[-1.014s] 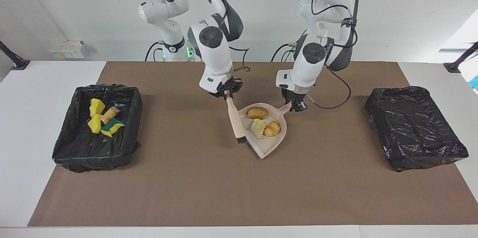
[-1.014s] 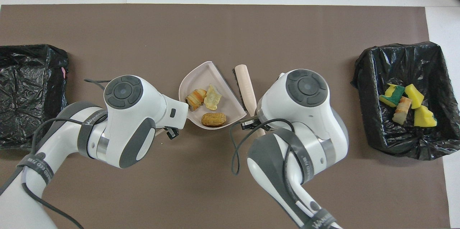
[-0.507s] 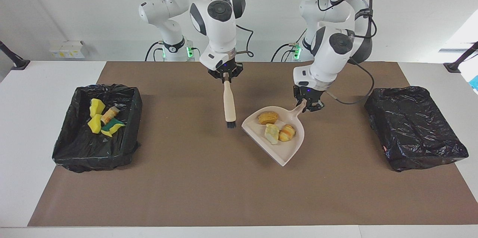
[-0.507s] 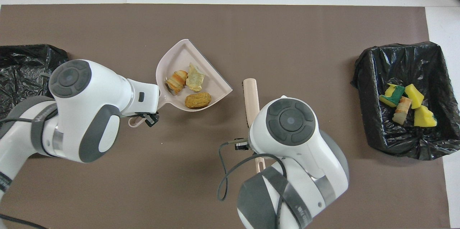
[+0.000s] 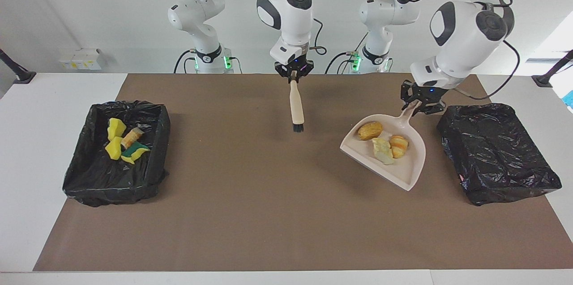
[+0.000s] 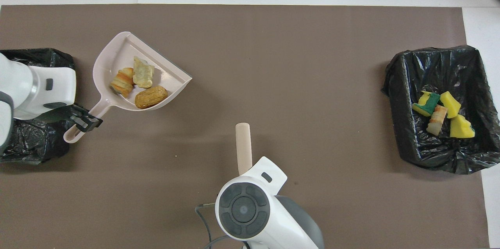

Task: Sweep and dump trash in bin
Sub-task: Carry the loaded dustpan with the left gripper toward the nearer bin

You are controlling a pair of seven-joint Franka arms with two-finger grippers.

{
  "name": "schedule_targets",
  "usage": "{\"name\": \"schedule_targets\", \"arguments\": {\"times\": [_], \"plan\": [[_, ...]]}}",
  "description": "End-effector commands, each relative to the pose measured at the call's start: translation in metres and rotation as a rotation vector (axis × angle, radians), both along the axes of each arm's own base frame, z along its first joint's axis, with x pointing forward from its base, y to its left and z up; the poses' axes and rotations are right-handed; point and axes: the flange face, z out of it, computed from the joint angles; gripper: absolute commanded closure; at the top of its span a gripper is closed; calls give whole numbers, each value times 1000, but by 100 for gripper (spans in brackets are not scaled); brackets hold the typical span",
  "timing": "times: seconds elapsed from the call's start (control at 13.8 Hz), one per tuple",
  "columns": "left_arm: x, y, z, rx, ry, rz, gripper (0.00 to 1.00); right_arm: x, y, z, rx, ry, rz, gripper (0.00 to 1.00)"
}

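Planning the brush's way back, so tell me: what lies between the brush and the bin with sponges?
Nothing: in both views only bare brown mat lies between the brush and that bin.

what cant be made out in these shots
- Right gripper: in the overhead view the arm's own wrist covers it, so its grip on the brush shows only in the facing view.
- Bin at the left arm's end: black liner, looks empty; overhead, the left arm covers part of it.
- Whether the dustpan held by the left gripper clears the table: unclear.
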Motion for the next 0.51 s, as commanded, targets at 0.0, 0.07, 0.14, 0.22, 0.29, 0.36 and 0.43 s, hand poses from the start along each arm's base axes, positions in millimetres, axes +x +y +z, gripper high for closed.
{"name": "schedule_targets", "arguments": {"times": [0.0, 0.07, 0.14, 0.22, 0.29, 0.36, 0.43], "plan": [[3, 61, 23, -19, -2, 12, 100, -15, 22, -42, -3, -15, -33, 100], [1, 89, 27, -21, 8, 47, 100, -19, 32, -56, 5, -25, -35, 100], [2, 115, 33, -25, -7, 50, 100, -24, 39, -68, 0, -24, -32, 100], [1, 137, 39, -26, -25, 19, 100, -28, 43, -75, -8, -19, -23, 100], [-3, 167, 40, 3, -30, 13, 100, -33, 45, -78, -13, -16, -13, 100], [-9, 201, 41, 41, -29, 12, 100, -35, 45, -79, -23, -12, -7, 90], [-10, 221, 48, 79, -34, -27, 100, -34, 47, -77, -29, -12, -3, 45]]}}
